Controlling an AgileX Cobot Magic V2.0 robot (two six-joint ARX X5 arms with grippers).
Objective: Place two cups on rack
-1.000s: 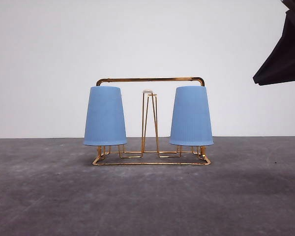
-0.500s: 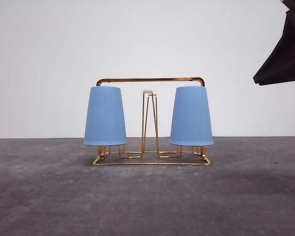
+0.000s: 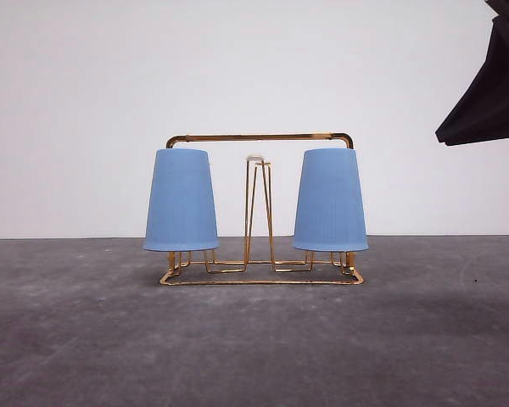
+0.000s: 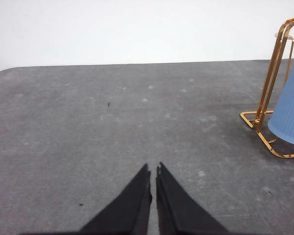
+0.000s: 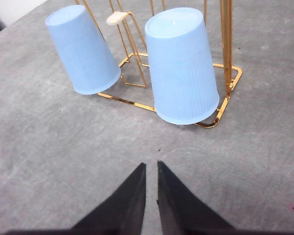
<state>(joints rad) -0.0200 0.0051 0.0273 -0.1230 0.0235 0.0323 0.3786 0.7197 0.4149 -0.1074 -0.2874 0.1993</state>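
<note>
Both light-blue cups (image 3: 181, 200) (image 3: 330, 200) inverted on wire rack (image 3: 260, 137); task apparently complete. Left fingers (image 4: 153, 172), right fingers (image 5: 150, 169) near-closed, empty.

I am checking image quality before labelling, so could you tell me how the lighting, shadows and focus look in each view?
Front view: even, soft light; cups and rack sharp, faint shadows on the table, a dark blurred shape at the upper right corner. Left wrist view: sharp, wall overexposed, shut left tool plain black. Right wrist view: cups sharp, mild glare on the gold wire, right tool featureless black.
</note>
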